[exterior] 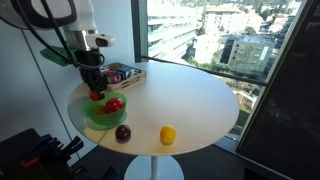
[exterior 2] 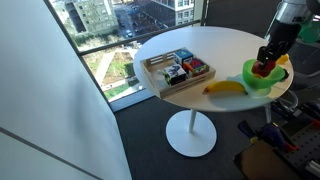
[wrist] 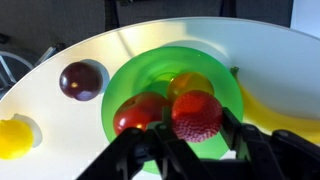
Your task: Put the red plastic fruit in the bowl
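My gripper [wrist: 197, 128] is shut on the red plastic fruit [wrist: 196, 112], a bright red round fruit with a dimpled skin. It holds the fruit just above the inside of the green bowl [wrist: 125, 75]. A second, smoother red fruit [wrist: 138, 113] and an orange fruit [wrist: 190, 83] lie in the bowl. In both exterior views the gripper [exterior: 95, 92] [exterior 2: 263, 68] hangs over the bowl [exterior: 100, 122] [exterior 2: 256, 84] at the table's edge.
A maroon fruit [wrist: 81, 79] [exterior: 122, 133] and a yellow fruit [wrist: 14, 137] [exterior: 167, 135] lie on the round white table [exterior: 190, 100] beside the bowl. A banana [exterior 2: 226, 88] lies on its other side. A brown tray of packets [exterior 2: 178, 70] stands beyond.
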Tool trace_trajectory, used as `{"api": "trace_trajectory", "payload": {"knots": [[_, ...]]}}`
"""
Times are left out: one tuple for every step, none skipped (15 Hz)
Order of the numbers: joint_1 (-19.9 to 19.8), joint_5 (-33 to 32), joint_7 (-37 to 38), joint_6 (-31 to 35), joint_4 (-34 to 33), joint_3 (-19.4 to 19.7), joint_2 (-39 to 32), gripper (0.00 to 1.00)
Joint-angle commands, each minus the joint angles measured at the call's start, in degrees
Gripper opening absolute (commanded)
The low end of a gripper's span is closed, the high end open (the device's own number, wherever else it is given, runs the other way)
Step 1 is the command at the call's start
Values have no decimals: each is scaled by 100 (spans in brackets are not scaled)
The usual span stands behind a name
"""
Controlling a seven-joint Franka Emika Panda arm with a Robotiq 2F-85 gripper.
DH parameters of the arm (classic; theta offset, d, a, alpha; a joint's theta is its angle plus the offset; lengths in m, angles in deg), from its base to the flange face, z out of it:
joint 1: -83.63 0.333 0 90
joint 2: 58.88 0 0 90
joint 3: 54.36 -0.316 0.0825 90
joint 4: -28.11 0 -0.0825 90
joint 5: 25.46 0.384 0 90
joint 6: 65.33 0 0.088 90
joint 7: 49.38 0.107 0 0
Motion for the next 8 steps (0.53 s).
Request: {"api": "trace_trajectory", "payload": {"knots": [[-22, 102, -153, 177, -4, 1, -116, 25], [-27, 95, -143, 199, -4, -1, -139, 73], [-30, 92, -140, 222, -4, -1, -166, 76], [-35, 84, -136, 241, -4, -1, -192, 82], [-38, 79, -132, 246, -4, -1, -208, 91], [-42, 77, -131, 246, -4, 0, -214, 97], [-47, 73, -120, 235, -4, -1, -218, 100], [-54, 70, -114, 192, -4, 1, -200, 100]]}}
